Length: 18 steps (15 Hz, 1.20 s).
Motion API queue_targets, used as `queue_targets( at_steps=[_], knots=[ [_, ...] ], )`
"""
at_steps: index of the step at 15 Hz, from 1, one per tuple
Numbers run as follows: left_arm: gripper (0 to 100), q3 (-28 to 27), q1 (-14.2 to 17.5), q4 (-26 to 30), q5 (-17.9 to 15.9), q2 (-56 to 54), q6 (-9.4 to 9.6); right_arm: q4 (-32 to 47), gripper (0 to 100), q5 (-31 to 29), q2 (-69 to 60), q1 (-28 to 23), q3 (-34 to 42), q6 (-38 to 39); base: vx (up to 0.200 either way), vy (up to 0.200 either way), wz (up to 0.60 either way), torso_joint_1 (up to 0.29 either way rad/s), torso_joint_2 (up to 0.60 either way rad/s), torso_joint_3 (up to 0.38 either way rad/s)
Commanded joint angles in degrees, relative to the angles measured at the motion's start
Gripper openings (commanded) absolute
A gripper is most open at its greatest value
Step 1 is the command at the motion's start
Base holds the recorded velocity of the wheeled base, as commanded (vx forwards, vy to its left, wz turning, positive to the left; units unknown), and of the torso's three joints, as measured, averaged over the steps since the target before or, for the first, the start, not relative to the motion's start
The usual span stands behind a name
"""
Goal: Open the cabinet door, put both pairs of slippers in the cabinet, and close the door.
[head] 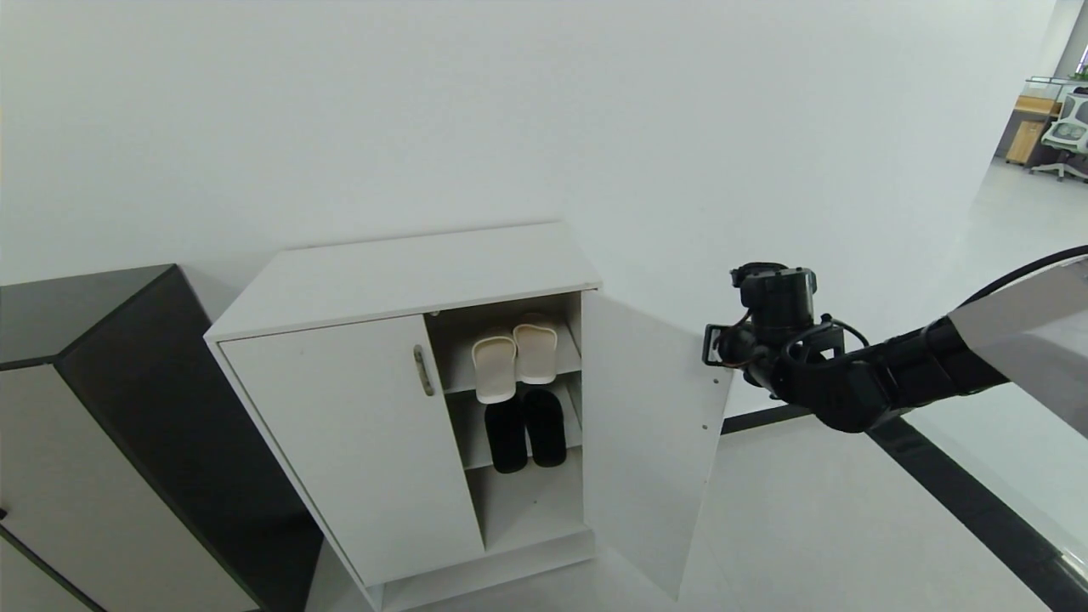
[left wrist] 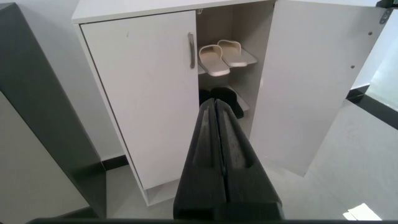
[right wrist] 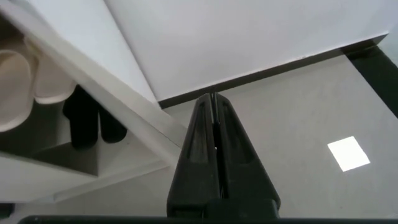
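Empty, fully closed right tool (right wrist: 214,101) beside the edge of the open cabinet door (head: 650,425); left tool (left wrist: 215,103) likewise closed, empty.

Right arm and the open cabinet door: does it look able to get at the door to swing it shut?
Probably yes. The right gripper, jaws shut, hangs close beside the free edge of the open door, with nothing visible between them. It already seems to be on the outer-face side, ready to push.

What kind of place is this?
Probably an office, with a corner set up like an entryway: a cabinet holding slippers stands against a bare wall, and an office chair and desk show far off.
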Motion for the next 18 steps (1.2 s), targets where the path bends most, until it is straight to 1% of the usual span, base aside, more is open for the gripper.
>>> queue_targets(
  at_steps=[1, 2, 3, 6, 9, 13, 16, 18],
  knots=[
    [0, 0.00, 0.01, 0.00, 0.01, -0.01, 0.01, 0.06, 0, -0.06, -3.40, 3.87, 2.92, 0.03, 0.000, 0.000, 0.00, 0.000, 0.00, 0.000],
    [0, 0.00, 0.01, 0.00, 0.01, -0.01, 0.01, 0.06, 0, -0.15, -4.46, 5.45, 3.97, 0.03, 0.000, 0.000, 0.00, 0.000, 0.00, 0.000],
    [0, 0.00, 0.01, 0.00, 0.01, -0.01, 0.01, 0.06, 0, -0.06, -6.30, 8.09, 5.82, 0.12, 0.000, 0.000, 0.00, 0.000, 0.00, 0.000],
    [0, 0.00, 0.01, 0.00, 0.01, -0.01, 0.01, 0.06, 0, -0.06, -9.91, 12.31, 8.63, 0.12, 0.000, 0.000, 0.00, 0.000, 0.00, 0.000],
    [0, 0.00, 0.01, 0.00, 0.01, -0.01, 0.01, 0.15, 0, 0.65, -13.60, 14.15, 12.59, -0.06, 0.000, 0.000, 0.00, 0.000, 0.00, 0.000],
    [0, 0.00, 0.01, 0.00, 0.01, -0.01, 0.01, 0.15, 0, 2.58, -14.48, 15.12, 14.61, -0.23, 0.000, 0.000, 0.00, 0.000, 0.00, 0.000],
    [0, 0.00, 0.01, 0.00, 0.01, -0.01, 0.01, -0.12, 0, 4.16, -15.45, 16.88, 17.95, -3.49, 0.000, 0.000, 0.00, 0.000, 0.00, 0.000],
    [0, 0.00, 0.01, 0.00, 0.01, -0.01, 0.01, -0.91, 0, 5.22, -16.32, 17.14, 19.18, -3.84, 0.000, 0.000, 0.00, 0.000, 0.00, 0.000]
  ],
)
